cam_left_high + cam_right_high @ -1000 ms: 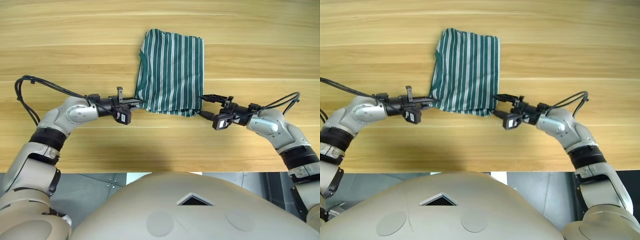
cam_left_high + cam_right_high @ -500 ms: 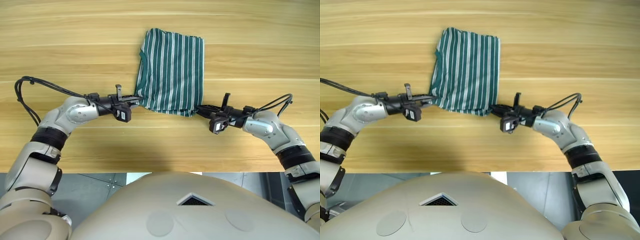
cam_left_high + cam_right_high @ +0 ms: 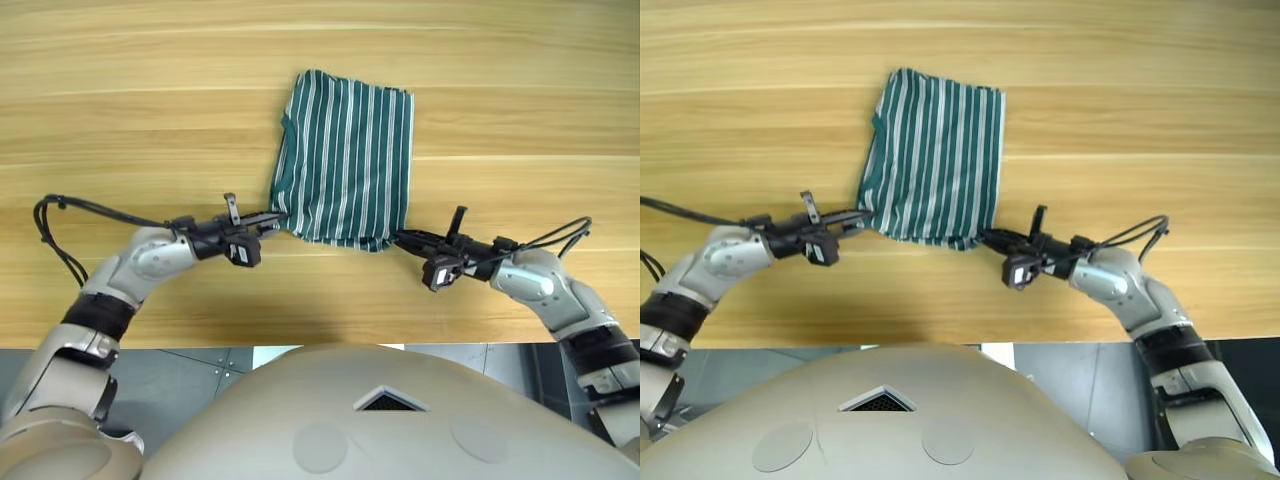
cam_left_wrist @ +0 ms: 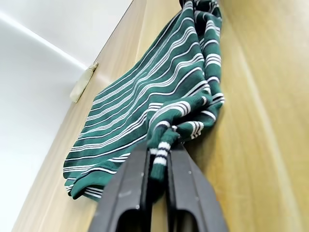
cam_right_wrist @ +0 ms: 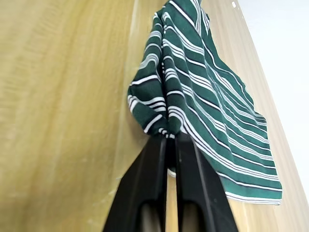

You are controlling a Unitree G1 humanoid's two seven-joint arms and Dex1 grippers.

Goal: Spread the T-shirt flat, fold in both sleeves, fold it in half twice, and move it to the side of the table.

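Soft striped cloth T-shirt; smooth wood-grain table.

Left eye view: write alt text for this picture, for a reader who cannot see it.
A folded green T-shirt with white stripes lies on a wooden table, pinched at its two near corners by the robot. The left gripper holds the near left corner, the right gripper the near right one.

Light wooden table; grey tiled floor below its near edge.

Right fingers — onto T-shirt corner
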